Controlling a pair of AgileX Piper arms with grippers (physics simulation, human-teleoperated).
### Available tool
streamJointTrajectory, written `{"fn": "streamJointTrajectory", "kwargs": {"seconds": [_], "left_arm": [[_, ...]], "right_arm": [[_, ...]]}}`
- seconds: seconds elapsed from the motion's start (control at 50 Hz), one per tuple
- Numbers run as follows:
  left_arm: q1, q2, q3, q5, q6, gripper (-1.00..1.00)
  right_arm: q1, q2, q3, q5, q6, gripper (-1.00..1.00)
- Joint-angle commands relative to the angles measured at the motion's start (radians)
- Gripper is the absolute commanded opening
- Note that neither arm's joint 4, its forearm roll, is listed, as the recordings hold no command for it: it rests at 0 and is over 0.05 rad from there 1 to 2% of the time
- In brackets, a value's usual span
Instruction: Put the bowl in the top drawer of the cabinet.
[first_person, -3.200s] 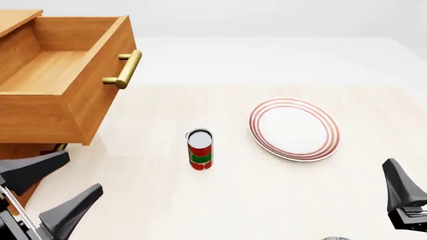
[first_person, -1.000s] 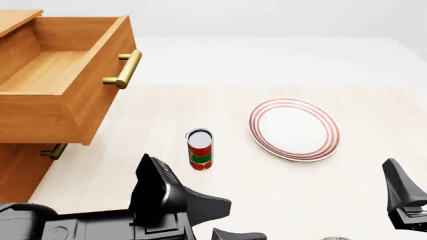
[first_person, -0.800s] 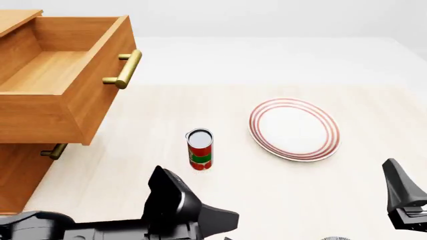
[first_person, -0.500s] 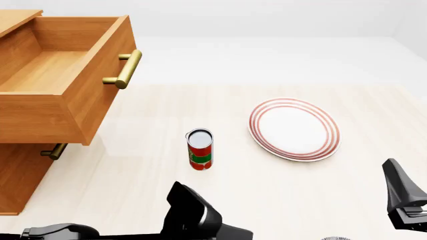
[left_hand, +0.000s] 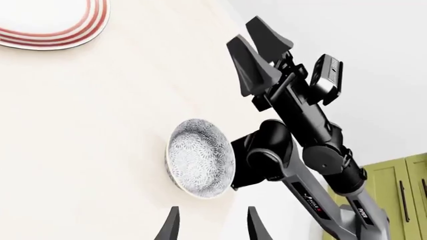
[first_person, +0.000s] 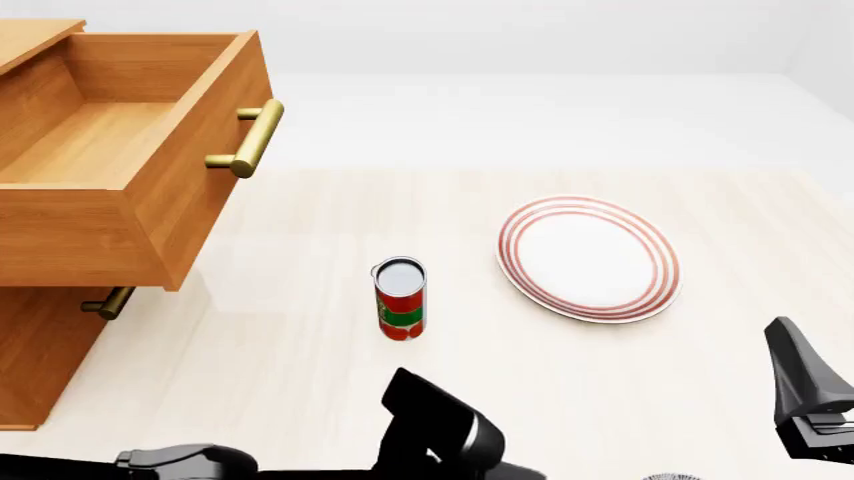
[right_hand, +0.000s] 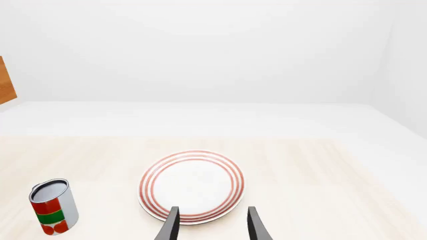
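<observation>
Black left tool (left_hand: 208, 225) has swung toward bowl (left_hand: 200, 164).

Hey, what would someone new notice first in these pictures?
The open top drawer juts from the cabinet at far left, empty. A red-ringed plate lies right of centre, a can upright mid-table. The left wrist view shows the bowl beside the right arm's wrist.
</observation>
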Motion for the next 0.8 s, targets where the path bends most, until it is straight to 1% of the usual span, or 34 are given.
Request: {"fn": "streamJointTrajectory", "kwargs": {"seconds": [0.02,0.18,0.38,0.62,0.8], "left_arm": [[0.022,0.035,-0.026,0.012,-0.022,1.00],[0.046,0.054,-0.009,-0.017,-0.040,1.00],[0.056,0.095,0.009,-0.068,-0.065,1.00],[0.061,0.178,-0.008,-0.126,-0.097,1.00],[0.071,0.223,-0.012,-0.159,-0.109,1.00]], "right_arm": [[-0.001,-0.002,0.000,0.002,0.000,1.00],[-0.001,-0.002,0.000,0.002,0.000,1.00],[-0.001,-0.002,0.000,0.002,0.000,1.00],[-0.001,-0.002,0.000,0.002,0.000,1.00],[-0.001,-0.002,0.000,0.002,0.000,1.00]]}}
